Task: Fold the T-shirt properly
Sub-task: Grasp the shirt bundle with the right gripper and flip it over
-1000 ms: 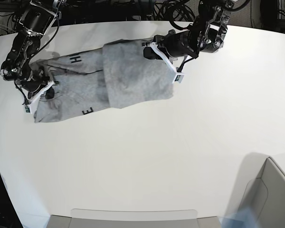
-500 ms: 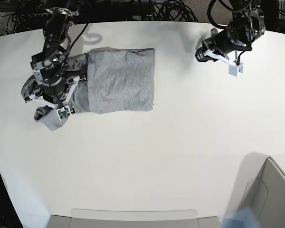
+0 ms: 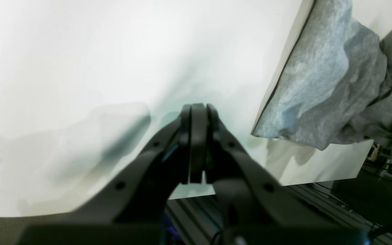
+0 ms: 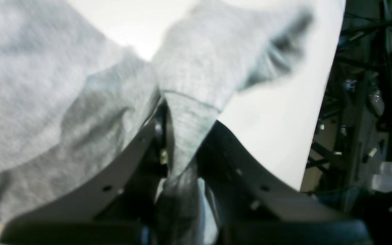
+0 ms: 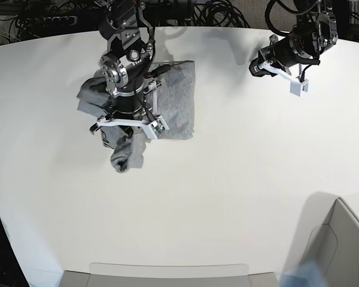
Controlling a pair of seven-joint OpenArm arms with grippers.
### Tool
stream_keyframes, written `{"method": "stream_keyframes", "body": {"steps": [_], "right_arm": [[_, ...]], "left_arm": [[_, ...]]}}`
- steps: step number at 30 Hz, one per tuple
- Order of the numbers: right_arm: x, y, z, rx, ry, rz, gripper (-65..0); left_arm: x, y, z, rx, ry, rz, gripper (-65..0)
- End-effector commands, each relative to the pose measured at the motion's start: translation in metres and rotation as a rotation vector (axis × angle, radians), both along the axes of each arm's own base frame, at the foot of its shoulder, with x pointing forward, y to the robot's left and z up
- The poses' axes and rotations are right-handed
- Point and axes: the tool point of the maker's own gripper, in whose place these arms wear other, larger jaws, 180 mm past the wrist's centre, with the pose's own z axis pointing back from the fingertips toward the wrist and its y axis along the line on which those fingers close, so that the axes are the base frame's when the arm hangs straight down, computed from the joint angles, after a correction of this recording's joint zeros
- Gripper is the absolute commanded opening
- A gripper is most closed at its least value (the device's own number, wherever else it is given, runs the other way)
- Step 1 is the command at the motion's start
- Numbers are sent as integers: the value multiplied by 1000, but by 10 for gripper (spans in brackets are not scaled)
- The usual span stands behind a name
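Observation:
The heather-grey T-shirt (image 5: pixel 178 98) lies at the back of the white table (image 5: pixel 227 191), its right part folded flat. My right gripper (image 5: pixel 124 136) hangs over its left part, shut on a bunched fold of the T-shirt (image 4: pixel 80 85); loose cloth droops below the grip. In the right wrist view the right gripper (image 4: pixel 179 153) pinches a ribbed hem. My left gripper (image 5: pixel 253 70) is at the back right, shut and empty, well clear of the shirt. Seen from the left wrist, the left gripper (image 3: pixel 197 110) hovers above bare table with the T-shirt (image 3: pixel 318 92) to its right.
A grey open box (image 5: pixel 341 245) stands at the front right corner. A grey panel (image 5: pixel 167 275) runs along the table's front edge. Dark cables (image 5: pixel 215 12) and frames lie behind the table's back edge.
My right gripper has carried the shirt's left end rightward, over the folded part. The left gripper left the shirt earlier and pulled back right; it has since barely moved.

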Motion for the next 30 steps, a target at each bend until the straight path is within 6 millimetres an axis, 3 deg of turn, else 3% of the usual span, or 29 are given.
{"method": "stream_keyframes", "body": {"steps": [1,7,15,22,27,30], "right_arm": [[3,7,11,16,-45,6,-650],[-4,27,-21,-52,81,36,-650],[-3,65,-21,67,52,58,-650],[-6,80,-60,5,155,108,-650],[-6,85,-52,44,115,83,-407],[-6,101,-29,96,50,108,-335]], "left_arm": [[3,-1,6,-9,-20,-6,-650],[3,-1,6,-9,-20,-6,-650],[4,-2,6,-10,-20,-7,-650],[3,-1,4,-11,-13,-4,-650],[-2,3,-9,-15,28,13,-650],[-2,3,-9,-15,30,13,-650]]}}
